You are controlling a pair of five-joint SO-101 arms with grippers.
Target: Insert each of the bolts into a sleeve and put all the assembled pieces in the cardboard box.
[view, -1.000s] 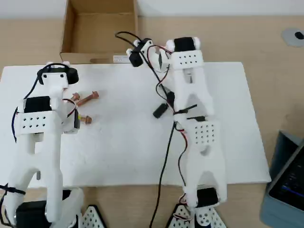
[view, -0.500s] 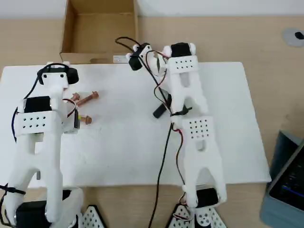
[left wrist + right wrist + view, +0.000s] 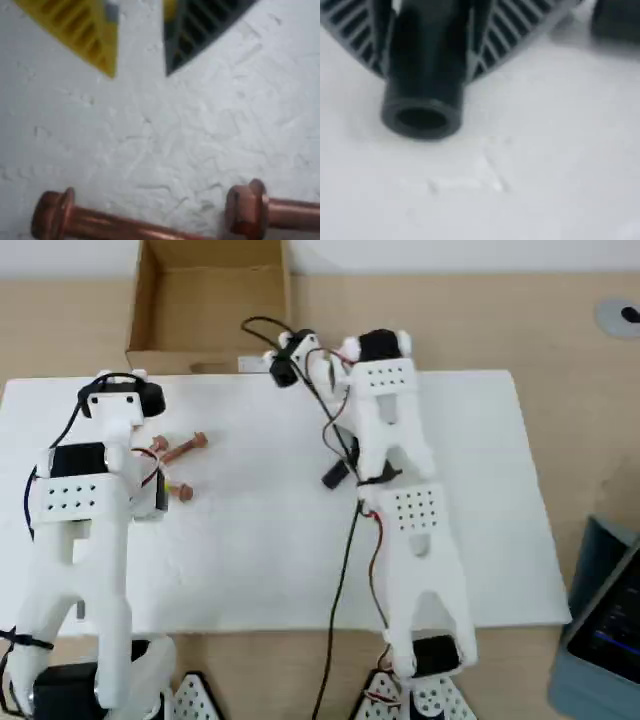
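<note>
Right claw (image 3: 427, 55), gripping a black sleeve (image 3: 422, 107), has edged left by the mat's (image 3: 260, 550) far edge — left claw (image 3: 139, 62) gapes over bolts (image 3: 100, 226), bare mat between.

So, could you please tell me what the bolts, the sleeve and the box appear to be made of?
Bolts: metal, seemingly copper or copper-plated; there is a smooth reddish-brown sheen on the shank and flanged head.
Sleeve: matte black, probably plastic or rubber; it looks dull with no glint, so I can't tell which.
Box: plain brown cardboard with matte walls.
</note>
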